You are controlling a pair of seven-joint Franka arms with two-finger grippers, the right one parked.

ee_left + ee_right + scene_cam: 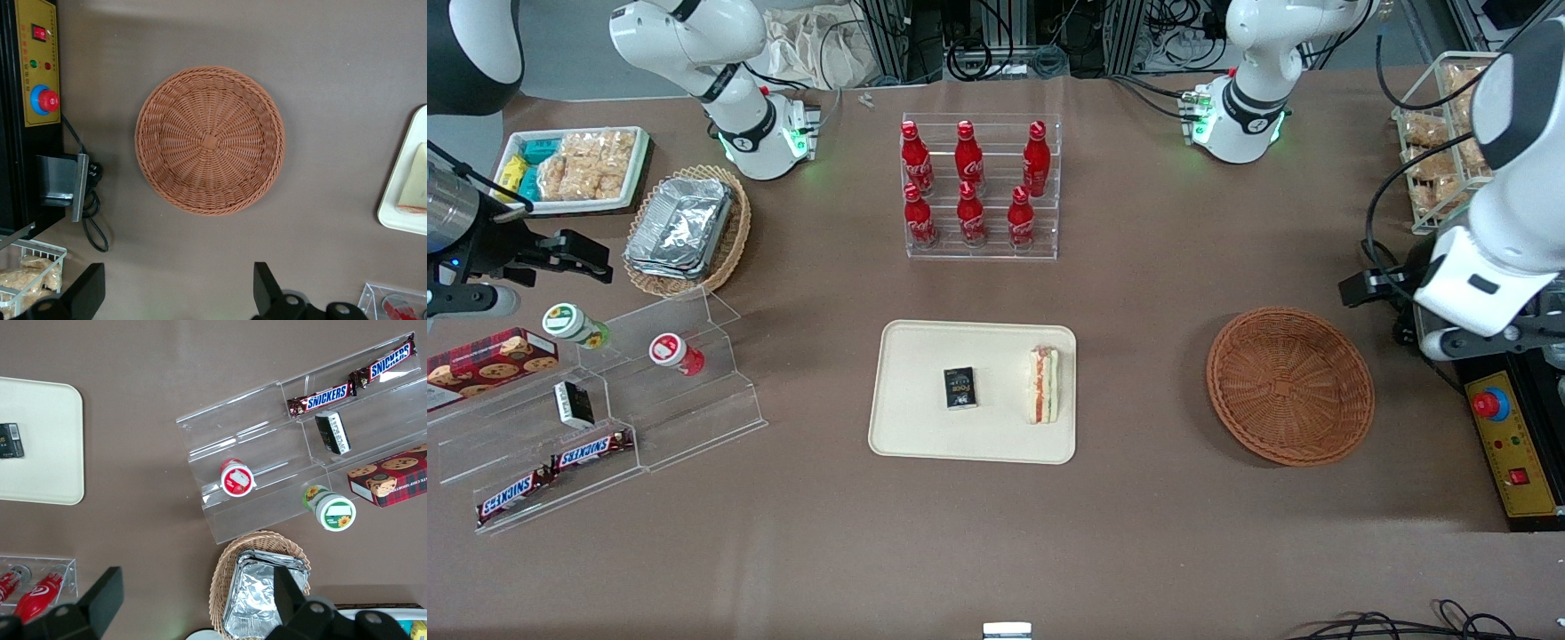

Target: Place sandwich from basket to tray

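Two Snickers bars (551,473) in brown wrappers, their white-and-blue lettering easy to read, lie end to end on the lowest step of a clear acrylic stepped shelf (694,418) toward the parked arm's end of the brown tabletop (1138,551). On the steps above them are a red-plaid box of chocolate chip cookies (489,363), a small black-and-white carton (573,404) and two little tubs standing upright, one with a red lid (674,353) and one with a green lid (575,325). Six red cola bottles (969,182) with white script stand in two rows in a clear acrylic rack.

Nearer the front camera than the bottles lies the large flat cream-beige plastic tray (925,436) with rounded corners. The small triangular white-bread sandwich (1043,384) with orange-pink and green layers lies on it, near the edge closest to the round reddish-brown woven wicker basket (1289,385). A small black box (959,388) with pale lettering too small to read lies on the tray too, apart from the sandwich.

The working arm's black two-finger hand (179,293) hangs above the tabletop just beside the basket, fingers spread wide, holding nothing. A yellow control panel (1513,440) with a red button sits at that end.
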